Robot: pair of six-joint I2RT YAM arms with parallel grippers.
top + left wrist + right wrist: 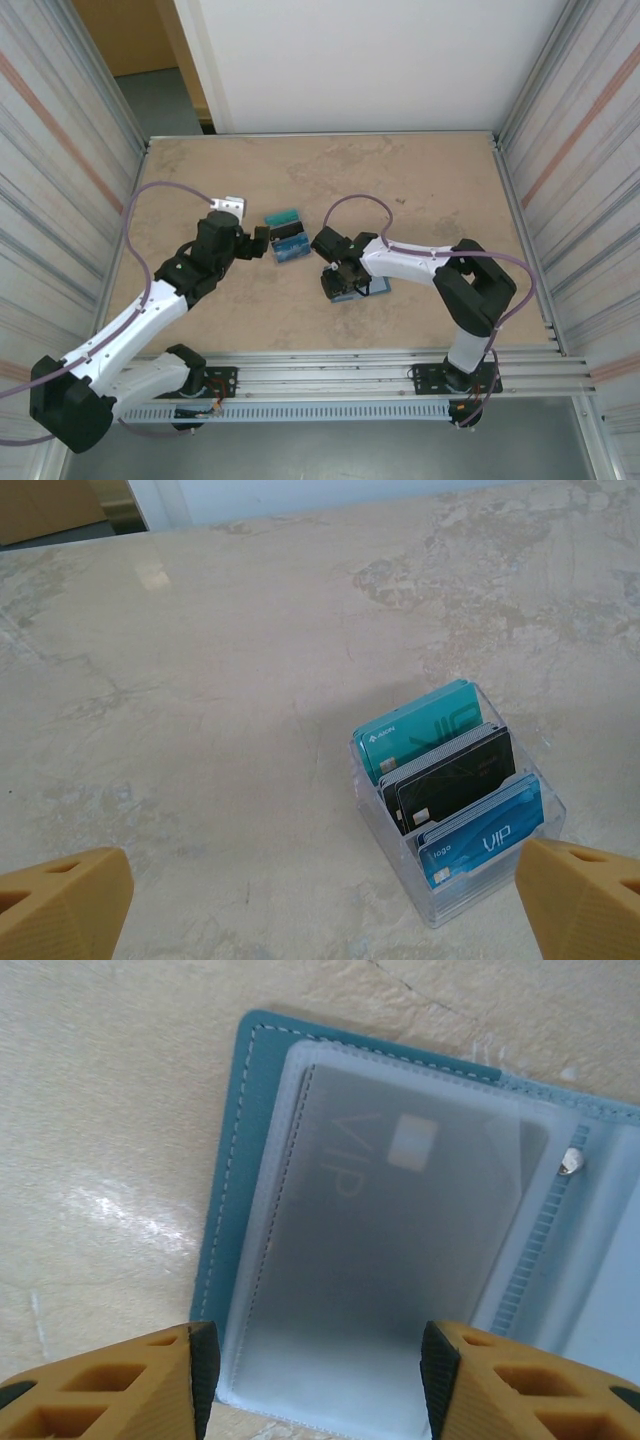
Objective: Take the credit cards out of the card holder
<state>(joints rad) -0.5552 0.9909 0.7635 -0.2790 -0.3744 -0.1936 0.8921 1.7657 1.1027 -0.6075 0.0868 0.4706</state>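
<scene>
Right wrist — card holder (235,1160) beneath right hand (315,1362).

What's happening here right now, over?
Left gripper open beside box of cards. Right gripper open over wallet, one card inside its sleeve. Nothing in the way.

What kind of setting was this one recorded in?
Probably a lab test cell: a stone-patterned table boxed in by aluminium-framed panel walls, with the left arm and right arm bolted to a slotted rail at its near edge.
</scene>
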